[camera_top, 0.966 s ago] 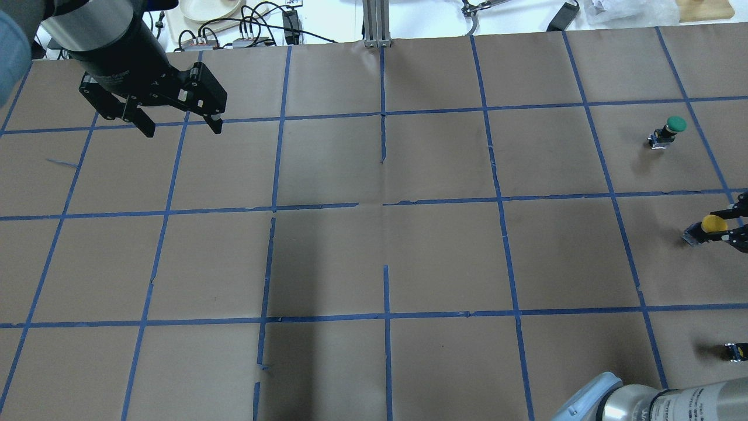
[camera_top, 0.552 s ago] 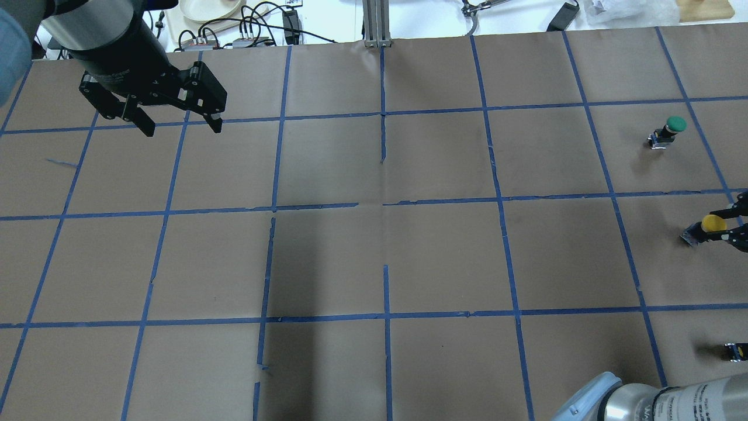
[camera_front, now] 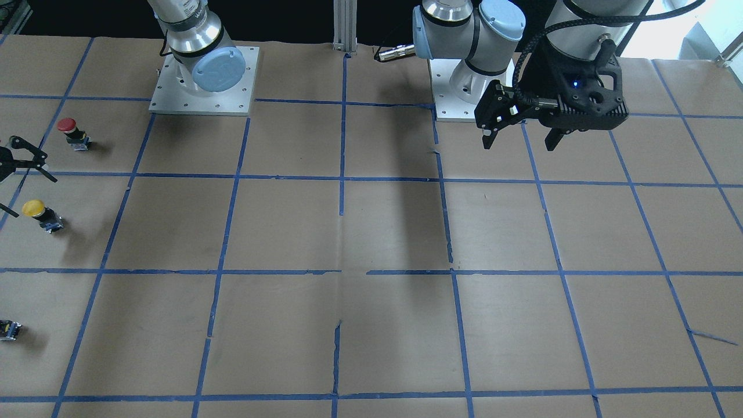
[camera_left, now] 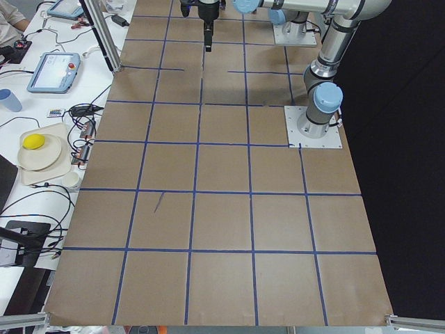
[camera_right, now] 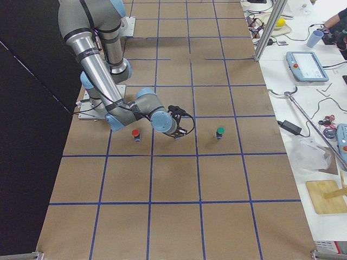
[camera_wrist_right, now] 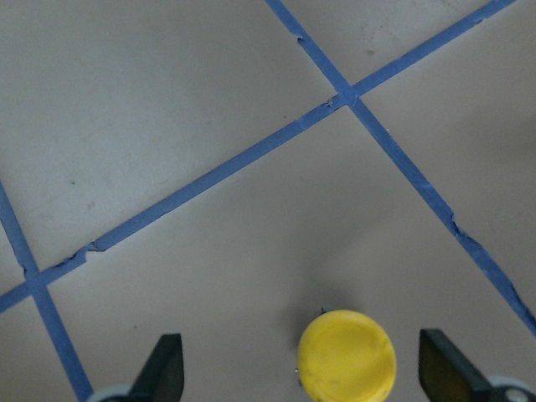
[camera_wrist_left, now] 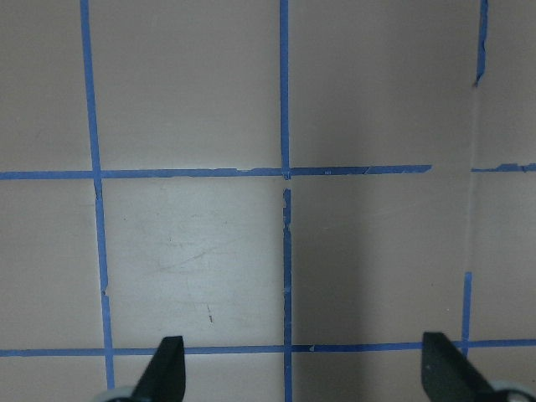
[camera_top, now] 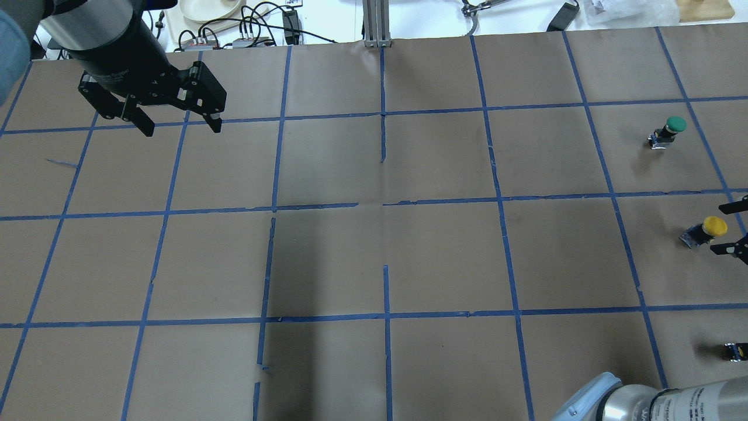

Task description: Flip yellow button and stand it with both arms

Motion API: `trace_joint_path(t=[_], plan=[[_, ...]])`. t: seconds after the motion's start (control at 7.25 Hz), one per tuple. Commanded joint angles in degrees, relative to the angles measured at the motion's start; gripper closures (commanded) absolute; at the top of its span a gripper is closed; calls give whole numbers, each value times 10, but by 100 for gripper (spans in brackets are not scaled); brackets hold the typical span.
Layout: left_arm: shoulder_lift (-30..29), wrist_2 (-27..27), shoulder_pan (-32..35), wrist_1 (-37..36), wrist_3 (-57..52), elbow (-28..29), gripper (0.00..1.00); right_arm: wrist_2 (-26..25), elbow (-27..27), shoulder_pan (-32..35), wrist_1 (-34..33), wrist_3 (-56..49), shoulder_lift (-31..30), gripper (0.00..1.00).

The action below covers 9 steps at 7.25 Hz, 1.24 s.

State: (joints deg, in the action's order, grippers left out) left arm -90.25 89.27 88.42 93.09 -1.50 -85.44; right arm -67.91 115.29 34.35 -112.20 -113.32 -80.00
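Observation:
The yellow button (camera_top: pixel 706 230) stands upright on the brown paper at the table's right edge, cap up. It also shows in the front view (camera_front: pixel 38 212) and in the right wrist view (camera_wrist_right: pixel 347 355). My right gripper (camera_top: pixel 720 229) is open. Its fingers stand on either side of the button and do not touch it; in the right wrist view (camera_wrist_right: pixel 303 368) the cap lies between them. My left gripper (camera_top: pixel 182 130) is open and empty, hovering over the far left of the table. It also shows in the front view (camera_front: pixel 518 145) and in the left wrist view (camera_wrist_left: pixel 303 364).
A green-capped button (camera_top: pixel 669 129) stands farther back on the right. A red-capped button (camera_front: pixel 70 132) stands near the robot's side. Its small dark base shows at the right edge of the top view. Blue tape lines grid the paper.
My right gripper was shut on the yellow button and has opened, with its fingers drawn slightly back to the right. The button now stands free. The left arm has not moved.

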Motion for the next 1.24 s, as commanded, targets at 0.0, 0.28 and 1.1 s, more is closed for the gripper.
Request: trace_joint_path(t=[0.0,0.28,1.1], plan=[[0,0,0,1,0,3,0,-34,0,40,40,197,-83,0],[1,0,0,1,0,3,0,-82,-4,101,57,437,-165,0],[5,-1,0,1,-2,-6,0,-159,-136,345,220,1077,-182,0]])
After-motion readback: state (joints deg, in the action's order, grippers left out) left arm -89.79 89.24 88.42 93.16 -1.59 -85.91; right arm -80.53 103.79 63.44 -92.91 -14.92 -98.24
